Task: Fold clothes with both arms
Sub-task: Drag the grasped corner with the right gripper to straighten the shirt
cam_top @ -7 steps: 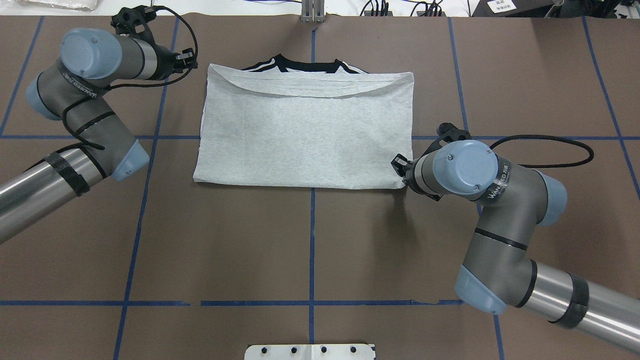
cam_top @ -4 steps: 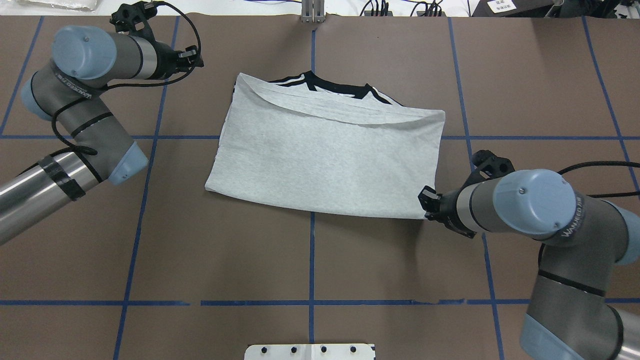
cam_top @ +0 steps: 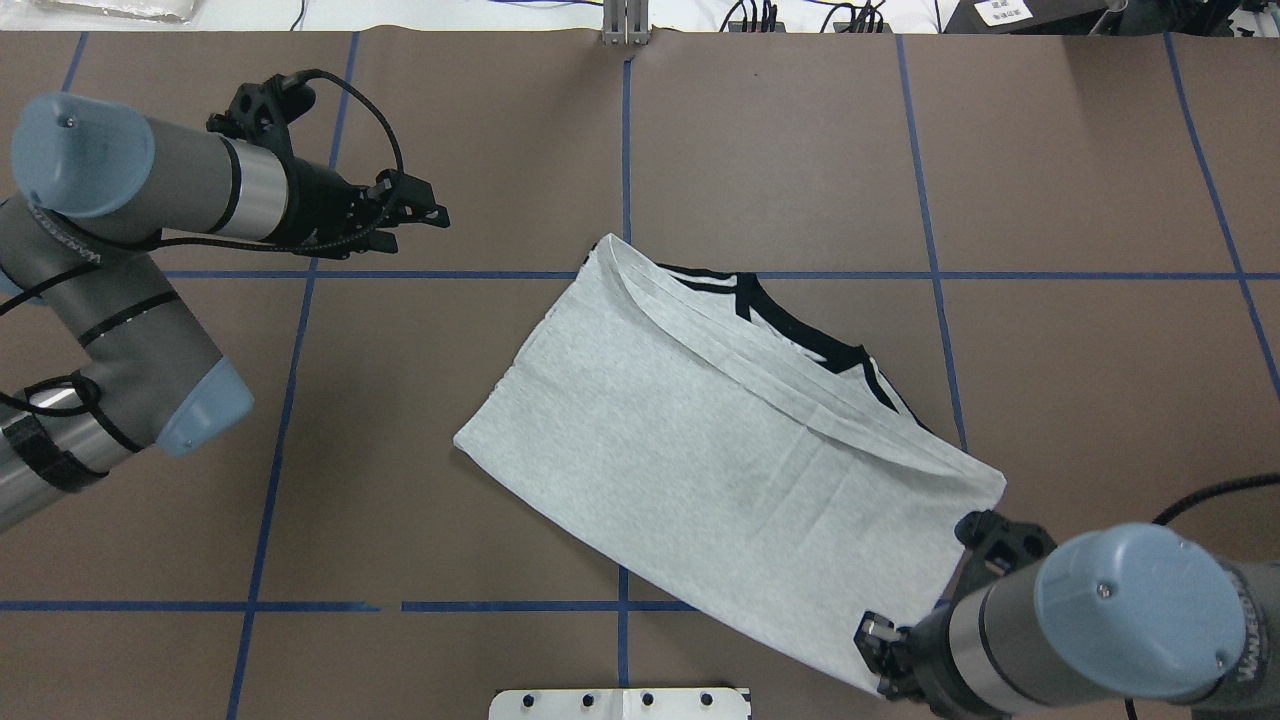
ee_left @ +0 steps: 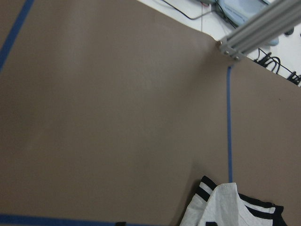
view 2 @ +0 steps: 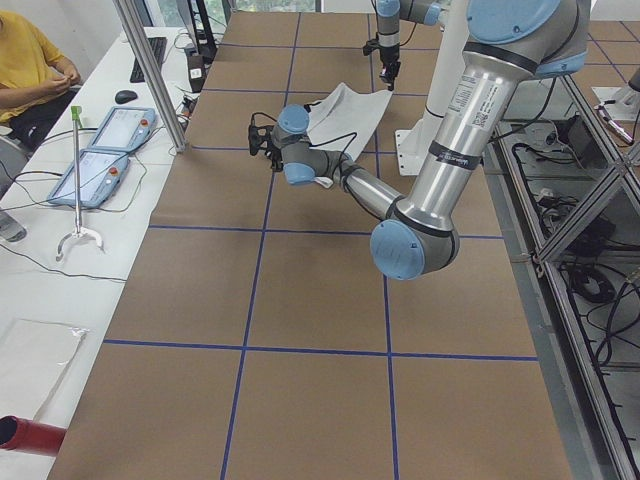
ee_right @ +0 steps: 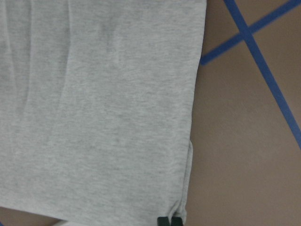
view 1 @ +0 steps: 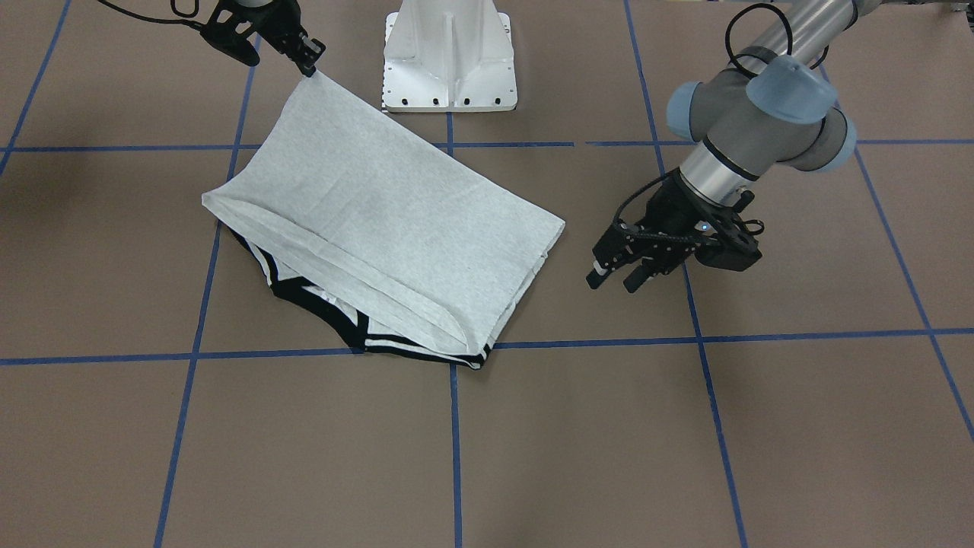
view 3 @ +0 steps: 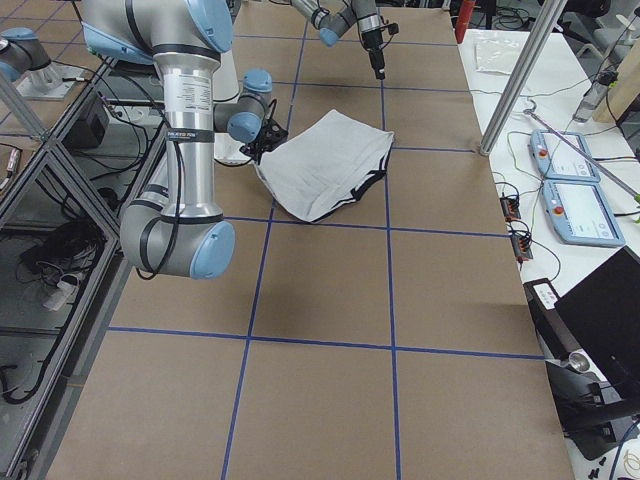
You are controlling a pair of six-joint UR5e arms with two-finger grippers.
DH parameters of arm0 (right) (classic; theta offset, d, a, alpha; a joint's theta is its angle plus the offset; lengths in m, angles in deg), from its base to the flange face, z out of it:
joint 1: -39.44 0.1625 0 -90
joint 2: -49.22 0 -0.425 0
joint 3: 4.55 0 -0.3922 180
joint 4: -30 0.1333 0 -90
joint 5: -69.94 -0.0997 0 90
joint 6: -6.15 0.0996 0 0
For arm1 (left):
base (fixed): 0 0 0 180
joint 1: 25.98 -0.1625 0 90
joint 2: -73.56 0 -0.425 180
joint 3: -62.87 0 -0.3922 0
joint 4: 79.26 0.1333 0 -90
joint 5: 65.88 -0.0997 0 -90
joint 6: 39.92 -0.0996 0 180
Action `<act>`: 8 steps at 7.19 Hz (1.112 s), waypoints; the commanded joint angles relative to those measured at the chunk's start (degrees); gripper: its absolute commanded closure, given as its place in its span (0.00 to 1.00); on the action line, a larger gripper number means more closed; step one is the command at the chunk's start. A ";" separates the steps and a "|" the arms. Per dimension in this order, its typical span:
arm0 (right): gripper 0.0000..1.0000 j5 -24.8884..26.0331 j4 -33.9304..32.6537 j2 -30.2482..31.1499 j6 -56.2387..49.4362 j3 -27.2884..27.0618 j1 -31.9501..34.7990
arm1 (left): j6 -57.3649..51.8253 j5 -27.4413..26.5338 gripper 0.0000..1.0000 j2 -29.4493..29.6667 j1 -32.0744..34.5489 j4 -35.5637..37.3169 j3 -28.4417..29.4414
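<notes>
The grey T-shirt (cam_top: 720, 470) lies folded and skewed on the brown table, its black collar and stripes (view 1: 335, 320) showing from under the folded hem. My right gripper (cam_top: 880, 650) is shut on the shirt's near right corner, close to the table's near edge; its fingertips (ee_right: 168, 221) pinch that corner in the right wrist view. In the front view this gripper (view 1: 310, 67) holds the corner raised a little. My left gripper (cam_top: 430, 222) hangs open and empty over bare table, well left of the shirt (view 1: 380, 221). From the front, the left gripper (view 1: 612, 280) has its fingers apart.
The white pedestal base (view 1: 449, 61) stands at the near edge, just beside the held corner. Blue tape lines (cam_top: 625, 150) grid the table. Two teach pendants (view 2: 110, 140) and a metal post (view 2: 150, 70) stand along the far edge, where a person (view 2: 30, 60) sits.
My right gripper has pulled the shirt's corner toward the near edge and rightward, so the shirt slid and turned clockwise. My left gripper has moved nearer and slightly right, staying empty.
</notes>
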 commanded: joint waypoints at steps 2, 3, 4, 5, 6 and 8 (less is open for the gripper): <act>0.00 0.58 -0.65 1.21 4.73 -0.78 -6.59 | 10.74 -2.31 0.00 -2.46 -12.59 11.55 -11.40; 0.00 0.67 -0.65 0.86 4.75 -0.78 -2.76 | 14.37 -2.85 0.01 -2.55 -15.42 14.46 -11.95; 0.00 0.68 -0.56 0.07 4.67 -0.78 2.50 | 16.23 -4.08 0.06 -2.90 -17.10 14.75 -11.69; 0.00 0.68 -0.56 -2.11 4.40 -0.17 6.21 | 19.38 -4.17 0.13 -3.16 -18.60 14.84 -10.82; 0.00 0.76 -0.56 -3.09 3.97 1.06 7.81 | 19.59 -4.61 0.19 -2.99 -20.27 15.36 -8.72; 0.00 0.85 -0.48 -3.98 3.96 1.42 8.09 | 19.51 -6.28 0.28 -3.07 -21.25 15.46 -5.98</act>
